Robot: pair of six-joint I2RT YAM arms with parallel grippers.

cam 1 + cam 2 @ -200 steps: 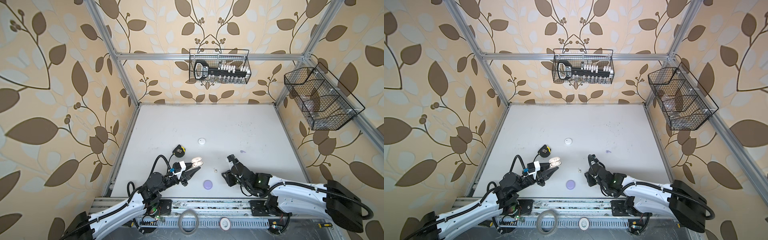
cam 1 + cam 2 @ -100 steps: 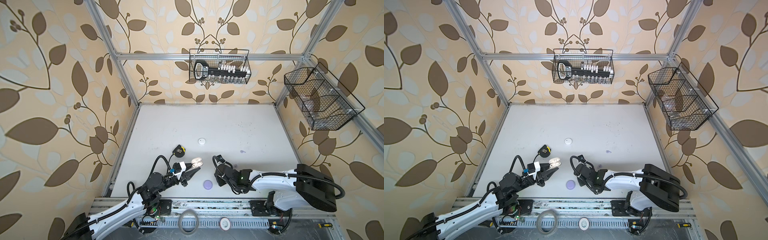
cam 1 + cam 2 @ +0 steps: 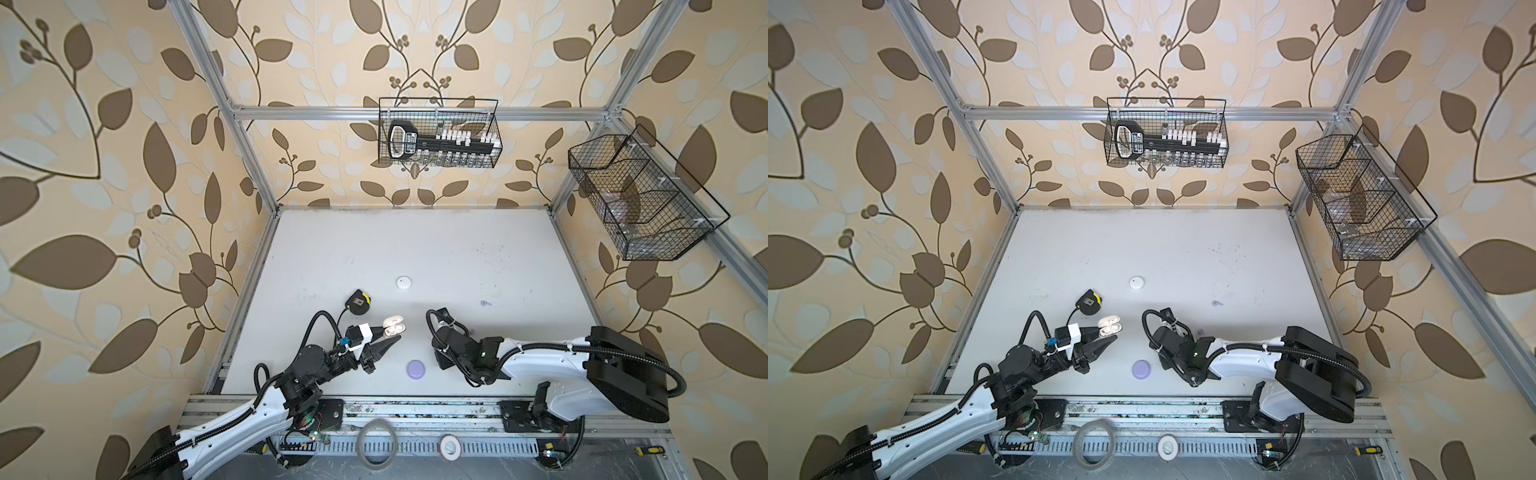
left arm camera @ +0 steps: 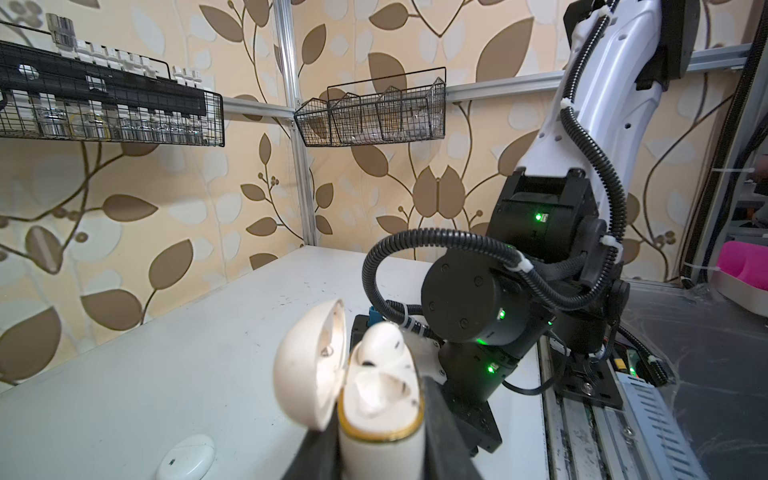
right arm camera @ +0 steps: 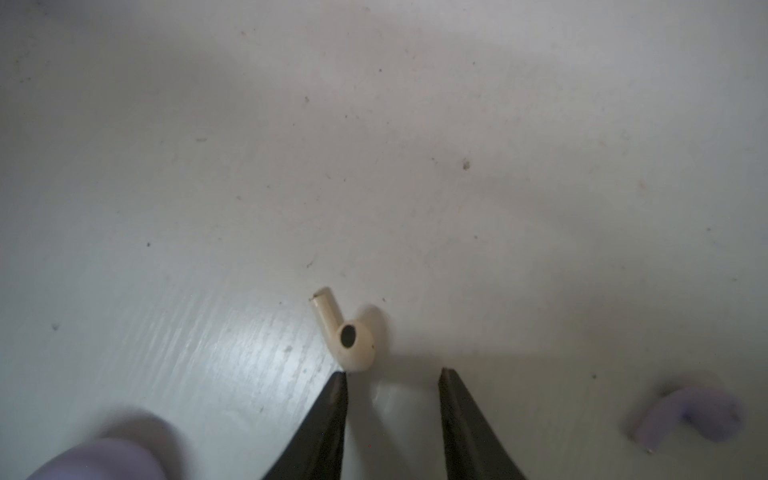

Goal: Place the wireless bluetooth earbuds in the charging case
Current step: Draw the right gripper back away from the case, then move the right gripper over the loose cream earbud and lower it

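In both top views the left end effector (image 3: pixel 390 334) sits at the lower centre of the frame, just left of the middle. It is clamped on the cream charging case (image 3: pixel 393 327). The left wrist view shows the case's base pinched between the two black fingers (image 4: pixel 440 432), with the lid hinged open. A seated earbud (image 4: pixel 380 345) stands in one well.

The right end effector (image 5: pixel 394 372) points down at the white surface (image 3: pixel 415 249). In the top views its own wrist hides it, lower centre, just right of the middle. In the right wrist view its jaws stand a narrow way apart with nothing between them. A loose cream earbud (image 5: pixel 349 336) lies on the surface just beyond one fingertip, its stem angled away.

A round lavender case (image 3: pixel 416 369) rests between the two arms. A white round case (image 3: pixel 403 282) and a black-and-yellow tape measure (image 3: pixel 358 301) lie above the left end effector in the frame. A lavender earbud (image 3: pixel 484 303) lies right of centre, above the right arm. The right wrist view shows a blurred lavender earbud shape (image 5: pixel 685 415) beside the fingers; I cannot tell whether it is the same one.
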